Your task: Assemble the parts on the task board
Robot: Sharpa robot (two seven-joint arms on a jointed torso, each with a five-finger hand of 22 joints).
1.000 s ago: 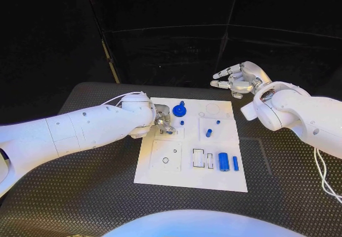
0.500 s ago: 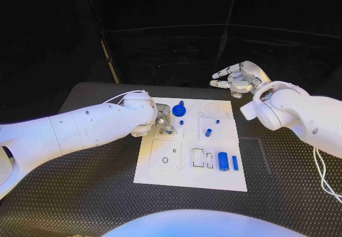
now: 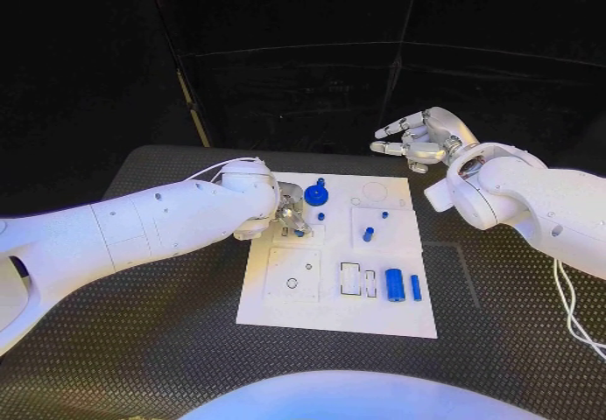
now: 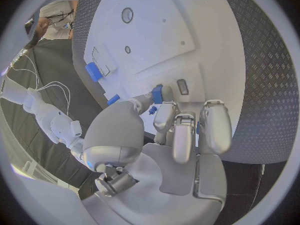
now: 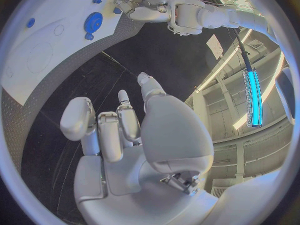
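Head view: white board (image 3: 293, 302) lies mid-table, bare black table (image 3: 165, 350) on all sides. Left hand (image 3: 289, 215) over board's left-rear part, pinching small blue part (image 3: 299, 231). Right hand (image 3: 420, 138) raised beyond board's far-right corner, well apart, fingers apart, holding nothing.

Left wrist view: left fingers (image 4: 182, 130) curled over board near its edge, blue part (image 4: 157, 94) at fingertips.

Right wrist view: right hand (image 5: 122, 130) loose, empty, above table.

A black table (image 3: 151, 350) with a diamond-tread surface fills the lower frame of the head view, black curtain panels (image 3: 303, 79) hang behind it across the top, and the right wrist view catches a glowing cyan light strip (image 5: 252, 97) overhead.
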